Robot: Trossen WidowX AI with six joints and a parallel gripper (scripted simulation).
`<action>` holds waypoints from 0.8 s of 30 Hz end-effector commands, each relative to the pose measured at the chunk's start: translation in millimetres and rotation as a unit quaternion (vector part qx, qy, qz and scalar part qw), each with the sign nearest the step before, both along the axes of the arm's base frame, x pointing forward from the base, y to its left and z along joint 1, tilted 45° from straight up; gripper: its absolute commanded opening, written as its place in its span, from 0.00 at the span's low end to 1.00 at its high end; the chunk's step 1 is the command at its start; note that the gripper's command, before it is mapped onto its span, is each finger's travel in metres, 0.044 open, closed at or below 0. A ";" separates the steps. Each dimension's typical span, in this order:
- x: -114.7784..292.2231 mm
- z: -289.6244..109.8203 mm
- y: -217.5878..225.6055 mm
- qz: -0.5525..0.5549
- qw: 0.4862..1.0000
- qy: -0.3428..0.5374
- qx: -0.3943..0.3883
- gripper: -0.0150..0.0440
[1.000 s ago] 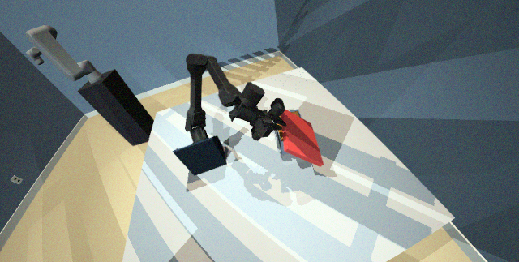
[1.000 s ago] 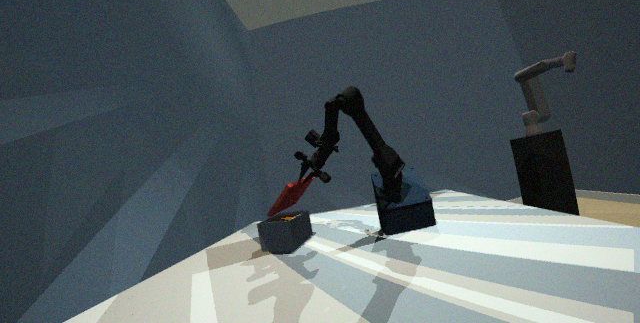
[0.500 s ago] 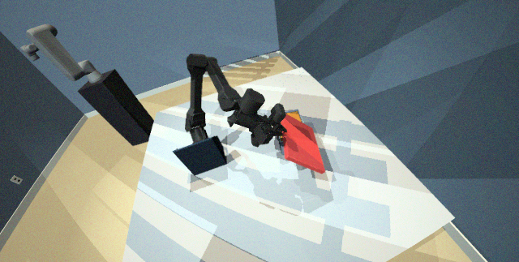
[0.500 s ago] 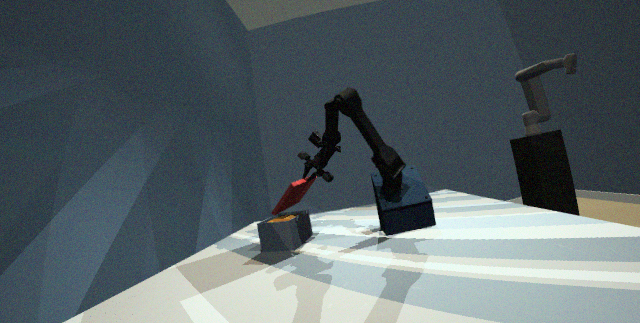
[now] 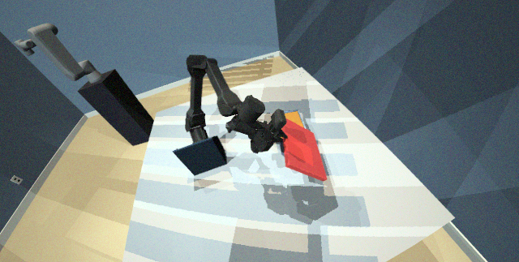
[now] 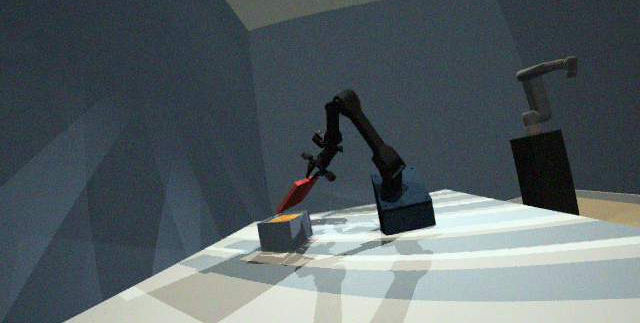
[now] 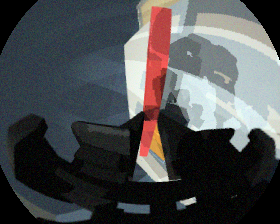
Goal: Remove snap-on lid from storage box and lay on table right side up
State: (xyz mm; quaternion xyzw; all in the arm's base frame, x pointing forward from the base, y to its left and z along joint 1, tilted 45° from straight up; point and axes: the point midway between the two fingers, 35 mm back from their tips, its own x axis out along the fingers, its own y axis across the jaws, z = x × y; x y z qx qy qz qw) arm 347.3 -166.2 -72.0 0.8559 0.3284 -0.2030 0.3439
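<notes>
The black gripper [image 6: 314, 175] is clamped on one edge of the flat, rectangular red lid [image 6: 296, 194], which hangs steeply tilted in the air just above the storage box [image 6: 284, 233]. The grey, blocky box sits on the striped table [image 6: 450, 273], its orange inside exposed at the open top

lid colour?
Red lid, held tilted by the tool; clearest in the top view.
</notes>
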 end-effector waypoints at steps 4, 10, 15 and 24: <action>-2.3 -7.2 -11.6 0.001 1.000 -0.005 -0.002 0.25; -5.4 -14.9 -20.4 0.001 1.000 -0.005 -0.002 0.25; -7.9 -21.4 -27.7 0.001 1.000 -0.005 -0.003 0.25; -12.4 -33.0 -40.9 0.001 1.000 -0.005 -0.003 0.25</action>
